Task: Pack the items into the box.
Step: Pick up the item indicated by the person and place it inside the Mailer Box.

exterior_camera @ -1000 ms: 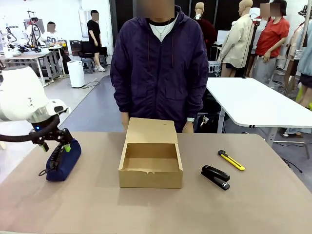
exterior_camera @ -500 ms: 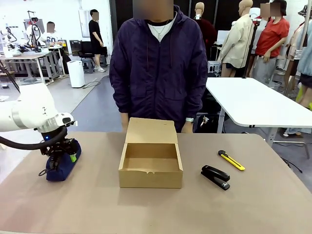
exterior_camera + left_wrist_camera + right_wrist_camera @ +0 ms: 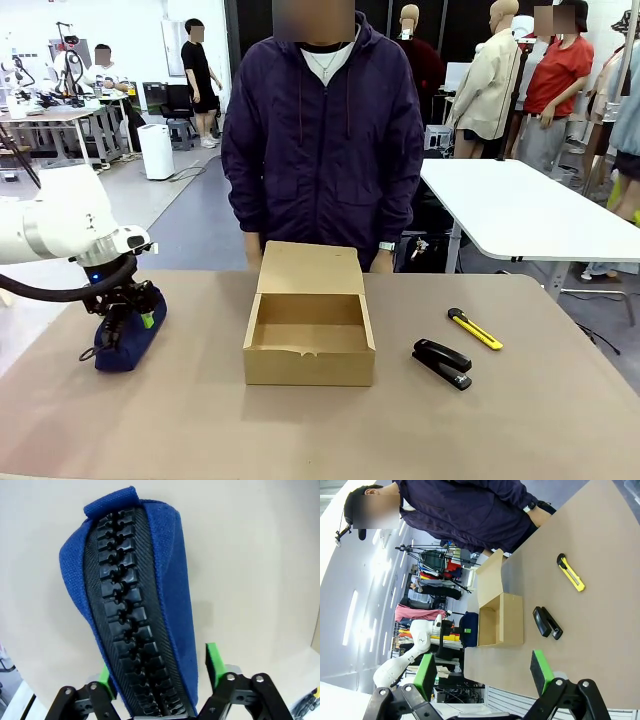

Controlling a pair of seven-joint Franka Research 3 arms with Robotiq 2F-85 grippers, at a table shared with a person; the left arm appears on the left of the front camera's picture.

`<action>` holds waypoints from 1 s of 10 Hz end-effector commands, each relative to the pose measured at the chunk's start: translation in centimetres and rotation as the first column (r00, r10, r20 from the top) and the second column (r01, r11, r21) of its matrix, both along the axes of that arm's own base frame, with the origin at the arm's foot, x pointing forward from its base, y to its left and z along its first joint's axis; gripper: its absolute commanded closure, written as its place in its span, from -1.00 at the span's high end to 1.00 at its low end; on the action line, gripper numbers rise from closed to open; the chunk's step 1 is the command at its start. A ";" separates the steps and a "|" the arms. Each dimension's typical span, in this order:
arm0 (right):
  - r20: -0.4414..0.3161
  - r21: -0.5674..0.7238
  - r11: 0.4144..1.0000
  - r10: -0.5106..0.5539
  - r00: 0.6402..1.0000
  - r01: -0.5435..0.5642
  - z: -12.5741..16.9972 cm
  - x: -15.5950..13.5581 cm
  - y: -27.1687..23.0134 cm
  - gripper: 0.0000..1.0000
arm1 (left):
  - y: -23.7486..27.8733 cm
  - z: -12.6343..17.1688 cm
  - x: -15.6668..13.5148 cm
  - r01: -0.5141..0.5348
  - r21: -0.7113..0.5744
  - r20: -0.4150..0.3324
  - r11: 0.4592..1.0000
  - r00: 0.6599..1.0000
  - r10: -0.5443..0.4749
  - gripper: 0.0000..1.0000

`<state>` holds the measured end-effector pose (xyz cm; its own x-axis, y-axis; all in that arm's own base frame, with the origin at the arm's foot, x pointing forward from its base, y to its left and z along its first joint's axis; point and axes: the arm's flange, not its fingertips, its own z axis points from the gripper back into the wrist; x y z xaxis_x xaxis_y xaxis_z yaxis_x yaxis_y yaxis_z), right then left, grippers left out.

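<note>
A dark navy zip pouch point(image 3: 130, 338) lies at the table's left. My left gripper point(image 3: 125, 315) is down over it, jaws astride its middle. In the left wrist view the pouch point(image 3: 140, 605) runs between the green pads point(image 3: 213, 662), which sit close to its sides, the right one a sliver clear. The brown box point(image 3: 308, 365) stands open mid-table, lid flap tilted back. A black stapler point(image 3: 442, 362) and a yellow-and-black utility knife point(image 3: 475, 328) lie to its right. My right gripper point(image 3: 482, 672) hangs open above the table, looking at the box point(image 3: 512, 617), stapler point(image 3: 547, 622) and knife point(image 3: 571, 572).
A person in a dark jacket point(image 3: 325, 150) stands at the table's far edge just behind the box, hands low by the lid. A white table point(image 3: 520, 205) stands farther back on the right. Bare tabletop spans the near side.
My left gripper has dropped from just above the pouch onto it, and its fingers have drawn in a little around the pouch. Box, stapler and knife are unmoved.
</note>
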<state>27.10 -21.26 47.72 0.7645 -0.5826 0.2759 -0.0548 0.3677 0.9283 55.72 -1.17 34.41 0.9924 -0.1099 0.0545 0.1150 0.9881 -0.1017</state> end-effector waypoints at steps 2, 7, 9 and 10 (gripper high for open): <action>0.035 0.010 1.000 -0.006 0.999 0.006 0.3 0.3 -0.1 1.00 | 0.1 0.4 -0.1 -0.027 0.036 0.007 0.999 1.000 0.027 -1.00; 0.035 0.010 1.000 -0.006 0.999 0.006 0.3 0.3 -0.1 1.00 | 0.0 0.4 0.1 -0.027 0.046 -0.011 0.999 1.000 0.027 -1.00; 0.035 0.010 1.000 -0.006 0.999 0.006 0.3 0.3 -0.1 1.00 | 0.1 0.5 0.0 -0.030 0.045 -0.017 0.999 0.999 0.031 -1.00; 0.035 0.010 1.000 -0.006 0.999 0.006 0.3 0.3 -0.1 1.00 | 0.1 0.6 0.1 -0.030 0.043 -0.017 0.999 0.999 0.031 -1.00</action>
<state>27.10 -21.26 47.72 0.7645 -0.5826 0.2758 -0.0548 0.3677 0.9283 55.79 -1.11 34.65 0.9946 -0.0935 0.0455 0.0968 0.9924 -0.0761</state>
